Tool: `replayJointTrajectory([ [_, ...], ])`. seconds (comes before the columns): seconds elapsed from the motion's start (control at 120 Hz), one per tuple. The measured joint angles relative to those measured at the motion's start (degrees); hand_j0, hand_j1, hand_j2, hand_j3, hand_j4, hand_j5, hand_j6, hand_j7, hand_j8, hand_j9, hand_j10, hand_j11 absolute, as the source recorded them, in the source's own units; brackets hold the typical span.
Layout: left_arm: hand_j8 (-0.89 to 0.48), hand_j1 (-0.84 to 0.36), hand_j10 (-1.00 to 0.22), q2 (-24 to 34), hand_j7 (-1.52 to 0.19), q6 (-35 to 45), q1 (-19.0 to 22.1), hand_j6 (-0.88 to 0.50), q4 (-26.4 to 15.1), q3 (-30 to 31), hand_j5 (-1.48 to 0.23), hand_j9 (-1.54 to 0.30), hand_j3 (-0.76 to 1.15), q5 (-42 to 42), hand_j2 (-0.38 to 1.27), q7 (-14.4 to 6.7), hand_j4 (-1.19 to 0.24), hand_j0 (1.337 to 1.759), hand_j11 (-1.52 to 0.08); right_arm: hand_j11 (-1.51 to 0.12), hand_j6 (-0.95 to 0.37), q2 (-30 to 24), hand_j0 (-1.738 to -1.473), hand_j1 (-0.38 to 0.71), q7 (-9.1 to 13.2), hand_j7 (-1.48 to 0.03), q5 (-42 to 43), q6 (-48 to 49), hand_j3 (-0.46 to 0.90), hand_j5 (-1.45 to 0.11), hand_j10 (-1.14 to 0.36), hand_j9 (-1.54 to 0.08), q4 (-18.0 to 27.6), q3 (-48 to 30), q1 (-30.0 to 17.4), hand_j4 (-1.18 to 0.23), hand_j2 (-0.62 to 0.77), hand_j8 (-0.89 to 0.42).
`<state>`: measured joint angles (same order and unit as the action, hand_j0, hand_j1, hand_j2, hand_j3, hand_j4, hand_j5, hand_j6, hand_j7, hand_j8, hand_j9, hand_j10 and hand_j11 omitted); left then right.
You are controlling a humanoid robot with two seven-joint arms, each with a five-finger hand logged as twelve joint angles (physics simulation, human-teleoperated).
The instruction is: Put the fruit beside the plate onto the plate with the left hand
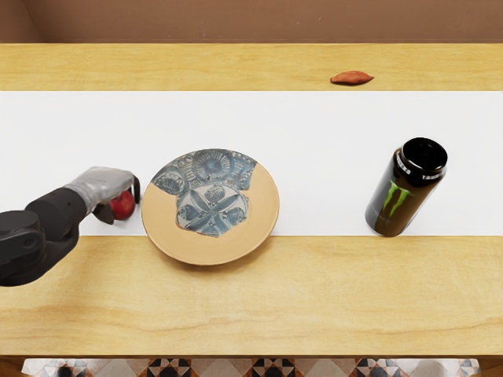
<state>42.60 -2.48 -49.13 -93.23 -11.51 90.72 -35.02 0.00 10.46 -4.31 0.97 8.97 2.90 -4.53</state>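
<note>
the left hand (106,191) is grasping the red fruit (123,206) just beside the plate (263,224), fingers (118,182) seemingly curling around it; next, it is needing a lift and short rightward carry.

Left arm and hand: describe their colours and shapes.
The left arm is matte black, built of bulky rounded segments. The left hand is pale grey with dark finger ends. No cables or markings show. The right arm is out of view.
</note>
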Motion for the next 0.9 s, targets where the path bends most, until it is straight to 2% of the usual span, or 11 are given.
replayJointTrajectory([
  [0.133, -0.48, -0.27, -0.66, 0.11, -0.9, -0.05, 0.0, -0.38, 0.03, -0.04, -0.9, -0.9, 0.0, 0.02, 0.25, -0.03, -0.6, 1.652, -0.89, 0.0, 0.0, 0.0, -1.658, -0.35, 0.0, 0.0, 0.0, 0.0, 0.0, 0.0, 0.0, 0.0, 0.0, 0.0, 0.01, 0.0, 0.0, 0.0],
  [0.358, -0.37, -0.32, -0.7, 1.21, -0.98, -0.46, -0.9, -0.31, 0.32, -0.4, -0.98, -0.98, 0.0, -0.75, 0.34, 0.01, -0.53, 1.649, -0.98, 0.0, 0.0, 0.0, -1.658, -0.35, 0.0, 0.0, 0.0, 0.0, 0.0, 0.0, 0.0, 0.0, 0.0, 0.0, 0.04, 0.0, 0.0, 0.0],
  [0.433, -0.45, -0.34, -0.71, 2.31, -0.98, -0.63, -3.15, -0.29, 0.39, -0.57, -0.99, -0.98, 0.0, -1.66, 0.36, 0.0, -0.54, 1.65, -0.98, 0.0, 0.0, 0.0, -1.658, -0.35, 0.0, 0.0, 0.0, 0.0, 0.0, 0.0, 0.0, 0.0, 0.0, 0.0, 0.05, 0.0, 0.0, 0.0],
  [0.45, -0.41, -0.33, -0.71, 2.38, -0.99, -0.76, -3.6, -0.32, 0.39, -0.6, -0.99, -0.98, 0.0, -1.87, 0.35, 0.0, -0.55, 1.65, -0.99, 0.0, 0.0, 0.0, -1.658, -0.35, 0.0, 0.0, 0.0, 0.0, 0.0, 0.0, 0.0, 0.0, 0.0, 0.0, 0.05, 0.0, 0.0, 0.0],
  [0.483, -0.45, -0.35, -0.72, 2.34, -0.99, -1.15, -4.79, -0.29, 0.39, -0.64, -0.99, -0.98, 0.0, -2.43, 0.35, 0.0, -0.53, 1.65, -0.99, 0.0, 0.0, 0.0, -1.658, -0.35, 0.0, 0.0, 0.0, 0.0, 0.0, 0.0, 0.0, 0.0, 0.0, -0.01, 0.05, 0.0, 0.0, 0.0],
  [0.542, -0.39, -0.34, -0.72, 2.23, -0.99, -1.77, -6.78, -0.3, 0.36, -0.69, -0.99, -0.99, 0.0, -3.56, 0.35, 0.01, -0.54, 1.649, -0.99, 0.0, 0.0, 0.0, -1.658, -0.35, 0.0, 0.0, 0.0, 0.0, 0.0, 0.0, 0.0, 0.0, 0.0, -0.01, 0.05, 0.0, 0.0, 0.0],
  [0.583, -0.45, -0.35, -0.72, 2.15, -0.99, -2.23, -8.23, -0.28, 0.36, -0.71, -0.99, -0.99, 0.0, -4.43, 0.36, 0.01, -0.52, 1.65, -0.99, 0.0, 0.0, 0.0, -1.658, -0.35, 0.0, 0.0, 0.0, 0.0, 0.0, 0.0, 0.0, 0.0, 0.0, -0.01, 0.05, 0.0, 0.0, 0.0],
  [0.625, -0.39, -0.34, -0.72, 1.88, -1.0, -2.54, -9.32, -0.31, 0.33, -0.73, -0.99, -0.99, 0.0, -5.26, 0.36, 0.01, -0.55, 1.649, -1.0, 0.0, 0.0, 0.0, -1.658, -0.35, 0.0, 0.0, 0.0, 0.0, 0.0, 0.0, 0.0, 0.0, 0.0, 0.0, 0.05, 0.0, 0.0, 0.0],
  [0.7, -0.49, -0.36, -0.72, 1.11, -0.99, -2.92, -11.45, -0.28, 0.29, -0.74, -1.0, -0.99, 0.0, -6.83, 0.4, 0.01, -0.53, 1.651, -0.99, 0.0, 0.0, 0.0, -1.658, -0.35, 0.0, 0.0, 0.0, 0.0, 0.0, 0.0, 0.0, 0.0, 0.0, -0.01, 0.05, 0.0, 0.0, 0.0],
  [0.717, -0.41, -0.35, -0.72, 1.03, -1.0, -2.94, -11.72, -0.31, 0.26, -0.75, -1.0, -0.99, 0.0, -7.22, 0.39, 0.01, -0.56, 1.65, -1.0, 0.0, 0.0, 0.0, -1.658, -0.35, 0.0, 0.0, 0.0, 0.0, 0.0, 0.0, 0.0, 0.0, 0.0, 0.0, 0.05, 0.0, 0.0, 0.0],
  [0.9, -0.36, -0.32, -0.73, -3.86, -1.0, -4.05, -15.5, -0.3, 0.25, -0.81, -1.02, -0.99, 0.0, -11.14, 0.35, 0.0, -0.56, 1.651, -0.99, 0.0, 0.0, 0.0, -1.658, -0.35, 0.0, 0.0, 0.0, 0.02, 0.0, 0.0, 0.0, 0.0, 0.0, 0.0, 0.05, 0.0, 0.0, 0.0],
])
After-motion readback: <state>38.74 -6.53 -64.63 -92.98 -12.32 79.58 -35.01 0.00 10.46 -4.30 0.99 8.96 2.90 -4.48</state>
